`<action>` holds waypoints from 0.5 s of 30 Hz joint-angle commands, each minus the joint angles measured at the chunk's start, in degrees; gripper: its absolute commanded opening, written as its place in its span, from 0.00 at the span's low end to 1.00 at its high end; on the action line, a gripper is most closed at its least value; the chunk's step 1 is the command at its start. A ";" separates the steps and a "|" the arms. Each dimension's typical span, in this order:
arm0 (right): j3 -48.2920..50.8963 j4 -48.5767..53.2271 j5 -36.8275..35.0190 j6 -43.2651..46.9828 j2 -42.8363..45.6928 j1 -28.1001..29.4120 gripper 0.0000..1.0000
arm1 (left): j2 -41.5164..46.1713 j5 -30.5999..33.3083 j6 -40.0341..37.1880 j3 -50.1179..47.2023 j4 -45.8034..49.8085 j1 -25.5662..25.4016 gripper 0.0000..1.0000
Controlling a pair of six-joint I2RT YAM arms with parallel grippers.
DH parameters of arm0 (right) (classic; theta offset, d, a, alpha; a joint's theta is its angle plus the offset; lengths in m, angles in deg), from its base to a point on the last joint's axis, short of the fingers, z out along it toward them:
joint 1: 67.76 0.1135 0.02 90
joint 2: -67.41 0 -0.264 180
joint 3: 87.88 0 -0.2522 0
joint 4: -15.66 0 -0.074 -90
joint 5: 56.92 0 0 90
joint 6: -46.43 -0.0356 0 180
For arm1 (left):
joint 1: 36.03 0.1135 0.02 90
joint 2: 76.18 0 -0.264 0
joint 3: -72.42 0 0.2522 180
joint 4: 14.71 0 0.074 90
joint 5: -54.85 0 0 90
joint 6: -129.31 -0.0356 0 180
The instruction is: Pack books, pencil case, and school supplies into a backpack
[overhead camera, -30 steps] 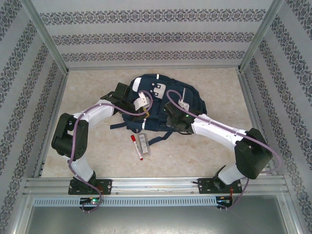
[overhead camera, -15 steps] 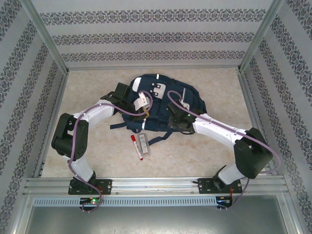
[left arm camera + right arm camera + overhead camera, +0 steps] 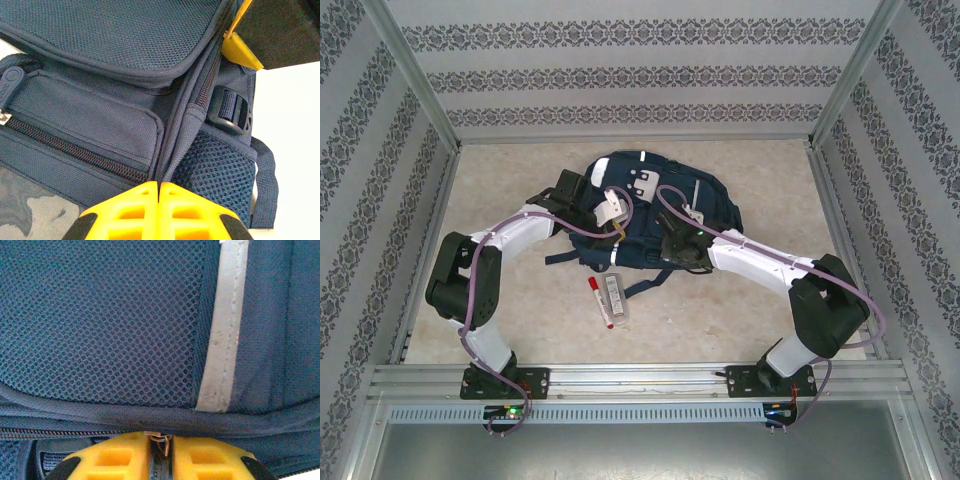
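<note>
One backpack (image 3: pixel 720 205) | pencil case (image 3: pixel 614 293) outside | left gripper (image 3: pixel 158 189) together | right gripper (image 3: pixel 161 441) closing on zipper pull (image 3: pixel 158 436)

Right gripper (image 3: pixel 675 249) shifted slightly downward

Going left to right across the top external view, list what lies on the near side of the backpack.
left arm's elbow → white marker with red cap → clear pencil case → right arm's elbow
</note>
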 commanded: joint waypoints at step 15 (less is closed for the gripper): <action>1.88 2.36 3.13 6.67 2.72 -4.27 0.00 | -0.74 3.46 -1.61 3.86 -1.03 2.90 0.00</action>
